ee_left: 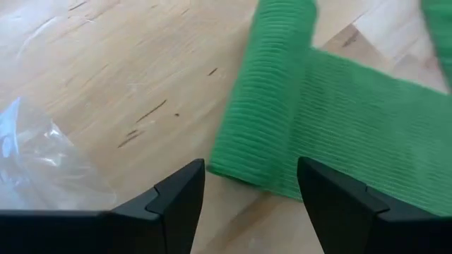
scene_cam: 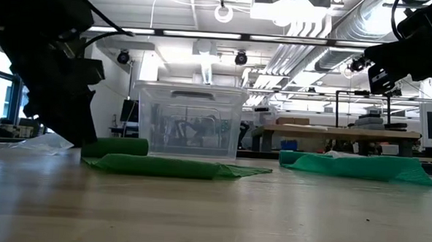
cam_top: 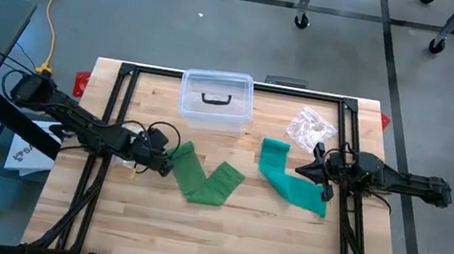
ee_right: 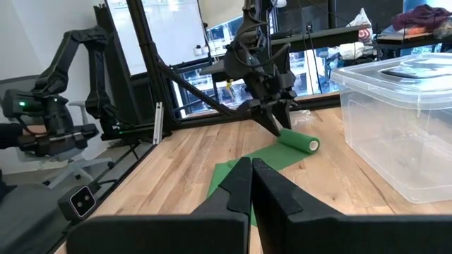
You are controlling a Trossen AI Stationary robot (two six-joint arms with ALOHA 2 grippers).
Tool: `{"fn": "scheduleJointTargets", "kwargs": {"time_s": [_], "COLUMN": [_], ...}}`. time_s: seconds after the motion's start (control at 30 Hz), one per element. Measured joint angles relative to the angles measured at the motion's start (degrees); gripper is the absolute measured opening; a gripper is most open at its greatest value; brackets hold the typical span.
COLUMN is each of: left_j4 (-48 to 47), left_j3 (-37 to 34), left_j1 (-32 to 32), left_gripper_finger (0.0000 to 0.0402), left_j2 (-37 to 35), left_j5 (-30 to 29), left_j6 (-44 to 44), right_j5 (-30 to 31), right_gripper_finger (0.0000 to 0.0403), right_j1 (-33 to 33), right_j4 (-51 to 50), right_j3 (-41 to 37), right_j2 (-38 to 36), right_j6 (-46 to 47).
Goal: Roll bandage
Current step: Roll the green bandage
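At the near part of the wooden table [cam_top: 219, 243] nothing but bare boards shows. Farther in, on the left, the left gripper [cam_top: 165, 157] stands low over the table with its two fingers [ee_left: 178, 204] spread wide and nothing between them. The rolled end [ee_left: 272, 85] of the left green bandage [cam_top: 205, 180] lies on the wood just ahead of those fingers, not touching them; the unrolled length runs away from the roll and bends into a shallow V. A crumpled clear wrapper [ee_left: 35, 152] lies beside this gripper.

On the right, the right gripper [cam_top: 304, 169] hangs above the table with its fingers pressed together and holding nothing. Beneath and beside it lies a second green bandage [cam_top: 287, 179], spread loose and flat.

Beyond both, at the table's far middle, stands a clear plastic box [cam_top: 216, 98] with its lid on, a dark handle on top. A second crumpled wrapper [cam_top: 310, 127] lies to its right.
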Motion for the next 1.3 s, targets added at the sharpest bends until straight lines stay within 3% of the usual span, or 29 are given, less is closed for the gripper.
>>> {"fn": "scheduleJointTargets", "kwargs": {"time_s": [0.33, 0.53, 0.73, 1.3], "left_j4": [-1.7, 6.7, 18.8, 19.3], "left_j3": [0.0, -4.5, -9.8, -8.4], "left_j1": [-2.9, -2.2, -1.6, -1.6], "left_gripper_finger": [0.0222, 0.0218, 0.0202, 0.0154], "left_j2": [-2.1, -2.1, -2.1, -2.1], "left_j5": [0.2, -0.9, -3.3, -5.8], "left_j6": [-17.1, -22.8, -25.3, -29.1], "right_j5": [0.0, 0.0, 0.0, 0.0], "right_gripper_finger": [0.0, 0.0, 0.0, 0.0], "right_j1": [0.0, 0.0, 0.0, 0.0], "right_j4": [0.0, 0.0, 0.0, 0.0], "right_j3": [0.0, 0.0, 0.0, 0.0], "right_j2": [0.0, 0.0, 0.0, 0.0], "right_j6": [0.0, 0.0, 0.0, 0.0]}}
